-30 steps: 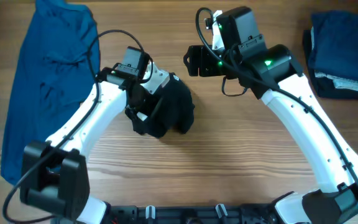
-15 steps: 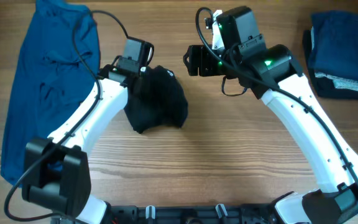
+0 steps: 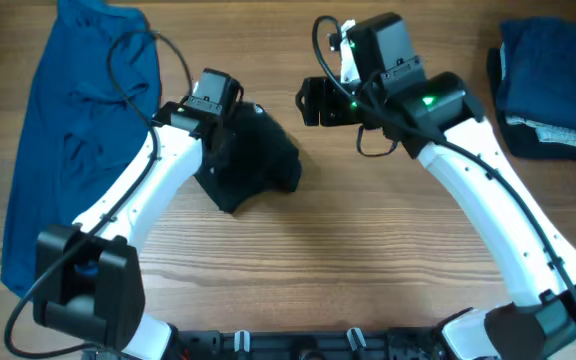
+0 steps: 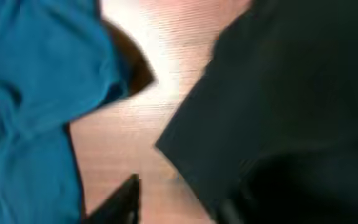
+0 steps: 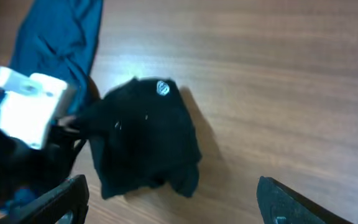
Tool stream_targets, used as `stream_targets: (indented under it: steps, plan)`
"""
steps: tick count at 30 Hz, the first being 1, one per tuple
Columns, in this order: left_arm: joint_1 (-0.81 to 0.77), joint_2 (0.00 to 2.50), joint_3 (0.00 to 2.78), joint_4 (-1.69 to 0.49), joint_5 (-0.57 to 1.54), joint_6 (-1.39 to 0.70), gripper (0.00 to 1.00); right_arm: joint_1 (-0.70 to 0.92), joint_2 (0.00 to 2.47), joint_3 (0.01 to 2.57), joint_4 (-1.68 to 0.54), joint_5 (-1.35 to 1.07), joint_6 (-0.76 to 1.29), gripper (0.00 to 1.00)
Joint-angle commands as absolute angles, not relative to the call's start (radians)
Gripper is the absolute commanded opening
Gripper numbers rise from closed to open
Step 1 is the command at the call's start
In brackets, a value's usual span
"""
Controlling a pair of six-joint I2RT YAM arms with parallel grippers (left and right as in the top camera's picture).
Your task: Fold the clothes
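Note:
A crumpled black garment (image 3: 258,165) lies on the wooden table at centre left; it also shows in the right wrist view (image 5: 145,140) and fills the right side of the left wrist view (image 4: 284,106). My left gripper (image 3: 226,130) is at the garment's upper left edge. Its fingers (image 4: 179,202) are apart, with bare wood between them and the right finger against the cloth. A blue garment (image 3: 78,130) lies spread at the far left (image 4: 30,93). My right gripper (image 3: 310,100) hovers open and empty above and to the right of the black garment (image 5: 173,199).
A stack of folded dark blue clothes (image 3: 553,85) sits at the right rear edge of the table. Bare wood (image 3: 368,250) stretches across the front and middle. The blue garment's edge lies close to the left gripper.
The left gripper moved up and to the left and turned its wrist. The black garment shifted with it toward the blue garment. The right arm has stayed still.

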State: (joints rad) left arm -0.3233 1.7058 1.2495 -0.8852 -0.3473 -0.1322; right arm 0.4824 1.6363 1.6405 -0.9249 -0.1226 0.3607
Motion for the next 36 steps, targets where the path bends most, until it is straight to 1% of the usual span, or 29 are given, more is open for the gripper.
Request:
stream_targets:
  steps: [1, 3, 5, 7, 8, 11, 13, 15, 19, 22, 25, 32, 34, 36]
  plan:
    - [-0.272, 1.683, 1.261, -0.915, -0.328, -0.275, 0.54, 0.477, 1.732, 1.625, -0.949, -0.197, 0.382, 0.84]
    - [-0.242, 1.683, 1.261, -0.913, -0.251, -0.278, 0.56, 0.479, 1.782, 1.625, -0.96, -0.254, 0.433, 0.78]
    - [-0.213, 1.683, 1.261, -0.908, -0.183, -0.278, 0.54, 0.484, 1.831, 1.625, -0.987, -0.273, 0.483, 0.67]
    - [-0.192, 1.683, 1.261, -0.894, -0.148, -0.278, 0.54, 0.498, 1.877, 1.625, -1.011, -0.282, 0.501, 0.51]
    - [-0.187, 1.683, 1.261, -0.888, -0.138, -0.278, 0.53, 0.509, 1.892, 1.625, -1.015, -0.295, 0.5, 0.47]
    - [-0.187, 1.683, 1.261, -0.871, -0.106, -0.278, 0.51, 0.556, 1.919, 1.625, -1.004, -0.309, 0.511, 0.47]
    - [-0.186, 1.683, 1.261, -0.863, -0.078, -0.278, 0.51, 0.604, 1.94, 1.62, -0.97, -0.308, 0.567, 0.47]
    - [-0.187, 1.683, 1.261, -0.857, -0.078, -0.278, 0.48, 0.634, 1.958, 1.597, -0.925, -0.307, 0.637, 0.47]
    - [-0.187, 1.683, 1.261, -0.857, -0.079, -0.278, 0.38, 0.664, 2.001, 1.49, -0.802, -0.305, 0.777, 0.46]
    - [-0.187, 1.683, 1.261, -0.857, -0.079, -0.278, 0.34, 0.664, 2.006, 1.436, -0.704, -0.305, 0.831, 0.46]
    - [-0.186, 1.683, 1.261, -0.856, -0.079, -0.278, 0.34, 0.665, 2.007, 1.406, -0.638, -0.278, 0.87, 0.46]
    - [-0.186, 1.683, 1.261, -0.856, -0.08, -0.277, 0.33, 0.67, 2.007, 1.394, -0.523, -0.269, 0.871, 0.44]
    - [-0.186, 1.683, 1.261, -0.856, -0.08, -0.277, 0.33, 0.677, 2.007, 1.394, -0.519, -0.252, 0.867, 0.41]
    - [-0.186, 1.683, 1.261, -0.856, -0.08, -0.277, 0.33, 0.682, 2.007, 1.394, -0.518, -0.247, 0.866, 0.34]
